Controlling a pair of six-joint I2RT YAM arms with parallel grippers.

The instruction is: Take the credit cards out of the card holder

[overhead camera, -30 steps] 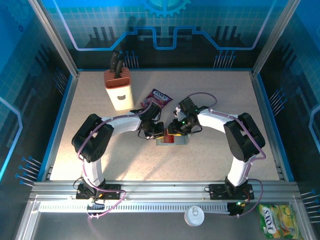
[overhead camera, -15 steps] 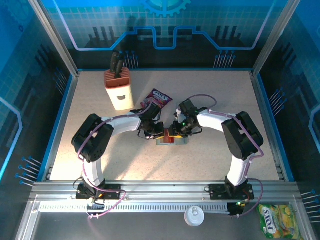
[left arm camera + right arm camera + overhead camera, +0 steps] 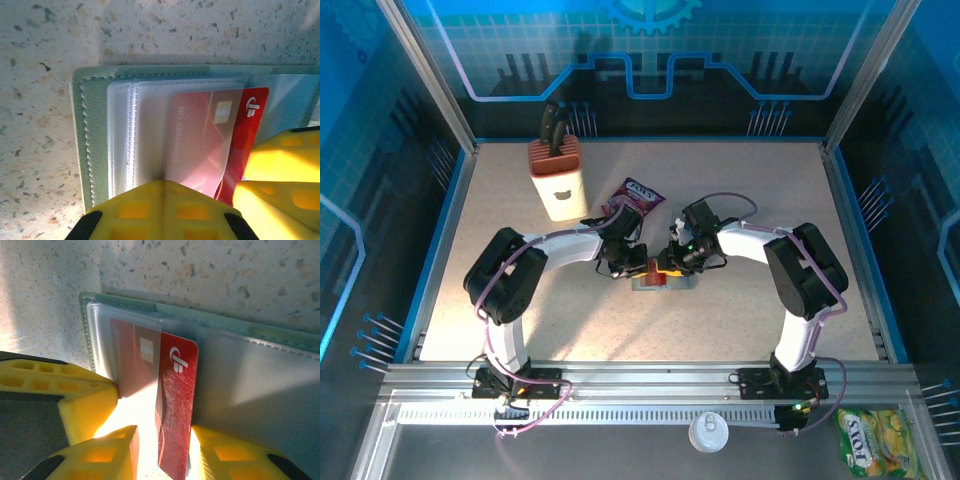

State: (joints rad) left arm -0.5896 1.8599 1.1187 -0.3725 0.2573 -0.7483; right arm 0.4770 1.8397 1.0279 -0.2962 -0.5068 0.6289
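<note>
The card holder [image 3: 665, 283] lies open on the table between both arms. Its grey-green edge [image 3: 80, 130] frames a stack of clear sleeves [image 3: 145, 130]. A red credit card [image 3: 252, 130] sticks partly out of one sleeve. My left gripper [image 3: 162, 185] is shut, its tips pressing down on the sleeves beside the card. My right gripper [image 3: 162, 432] is open and straddles the free end of the red card [image 3: 177, 405], with a gap showing on the left finger's side. From above, the left gripper [image 3: 640, 268] and right gripper [image 3: 671, 265] nearly touch over the holder.
A purple snack packet [image 3: 636, 197] lies just behind the grippers. A cream knife block [image 3: 556, 180] stands at the back left. Off the table at the front sit a white lid [image 3: 706, 432] and a yellow-green packet [image 3: 868, 448].
The right gripper has edged closer over the card holder and its jaws have narrowed a little around the red card. The left arm has stayed put.
</note>
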